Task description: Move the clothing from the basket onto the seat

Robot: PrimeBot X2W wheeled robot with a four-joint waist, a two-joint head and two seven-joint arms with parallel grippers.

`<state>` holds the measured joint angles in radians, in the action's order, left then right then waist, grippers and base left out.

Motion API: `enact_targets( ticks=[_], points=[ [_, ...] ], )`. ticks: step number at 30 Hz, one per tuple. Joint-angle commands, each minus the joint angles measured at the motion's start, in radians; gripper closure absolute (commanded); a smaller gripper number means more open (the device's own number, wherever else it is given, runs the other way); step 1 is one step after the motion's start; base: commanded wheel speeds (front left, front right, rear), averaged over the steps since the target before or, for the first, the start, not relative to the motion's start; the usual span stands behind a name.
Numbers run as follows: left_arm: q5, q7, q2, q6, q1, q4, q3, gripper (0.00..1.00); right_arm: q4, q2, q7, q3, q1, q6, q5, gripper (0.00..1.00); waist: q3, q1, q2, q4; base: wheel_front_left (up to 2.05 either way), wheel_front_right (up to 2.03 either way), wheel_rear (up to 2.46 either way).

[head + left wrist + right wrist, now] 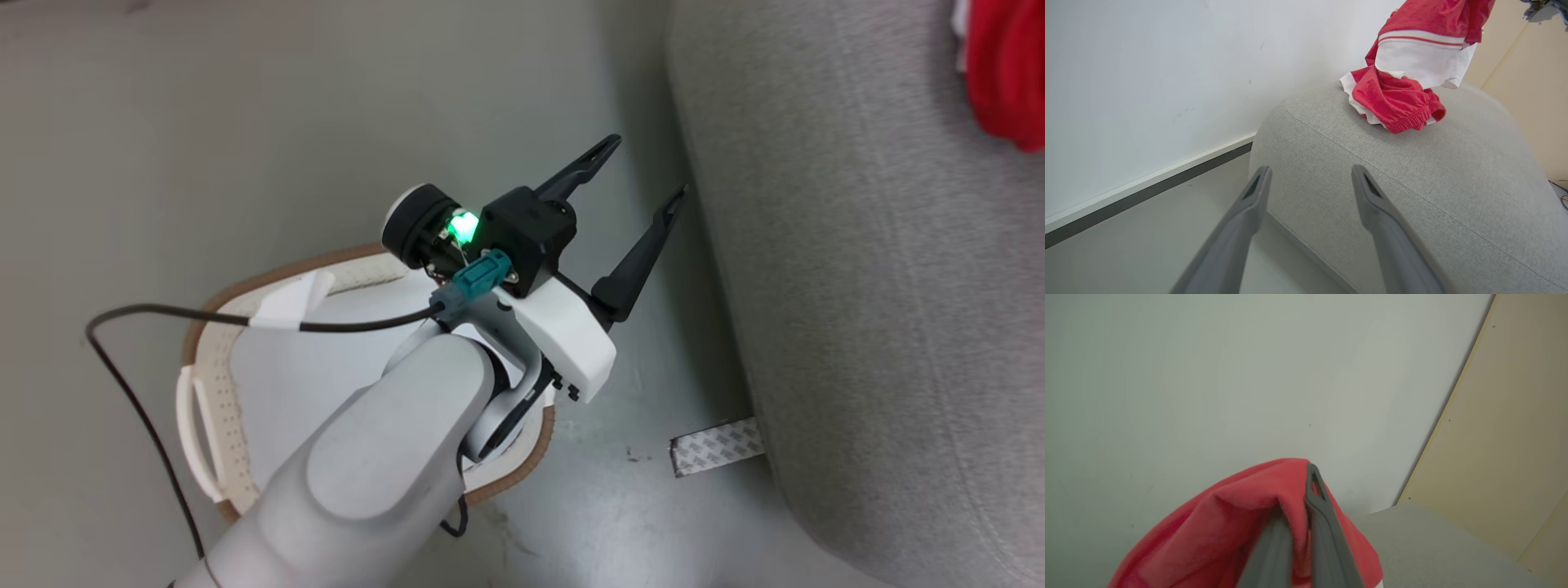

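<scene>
Right hand (1295,494): fingers pinched narrow on red clothing (1396,98), cloth draped over them. Left hand (647,165): wide, empty, over floor, basket (214,392) at 7 o'clock, seat (1412,183) at 3. Clothing's lower folds rest on seat near rounded edge, upper part hangs. Risk: released there, heap slides off edge to floor; cloth may snag finger. No readable writing.

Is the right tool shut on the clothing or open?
Shut on the clothing: in its wrist view the fingers of the right tool sit close together, with red fabric pinched between them and draped over one.
</scene>
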<state>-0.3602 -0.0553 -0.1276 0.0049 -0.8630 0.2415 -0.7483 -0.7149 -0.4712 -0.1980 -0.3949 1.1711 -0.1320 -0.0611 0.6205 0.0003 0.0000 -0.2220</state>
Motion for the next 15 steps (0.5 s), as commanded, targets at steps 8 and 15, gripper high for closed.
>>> enact_targets(
  ticks=[8,15],
  points=[
    [-0.020,-0.063,-0.011,-0.016,0.033,0.038,-0.001,0.00,-0.194,0.077,-0.064,-0.101,-0.138,0.003,0.092,0.76,0.017,-0.0003,0.0000,0.035,0.00,0.00,0.00],
    [-0.040,-0.111,-0.052,-0.012,0.066,0.057,0.025,0.00,-0.059,0.197,-0.067,-0.079,-0.272,0.003,0.036,0.00,-0.032,-0.0003,0.0000,0.020,0.00,0.00,0.00]
  ],
)
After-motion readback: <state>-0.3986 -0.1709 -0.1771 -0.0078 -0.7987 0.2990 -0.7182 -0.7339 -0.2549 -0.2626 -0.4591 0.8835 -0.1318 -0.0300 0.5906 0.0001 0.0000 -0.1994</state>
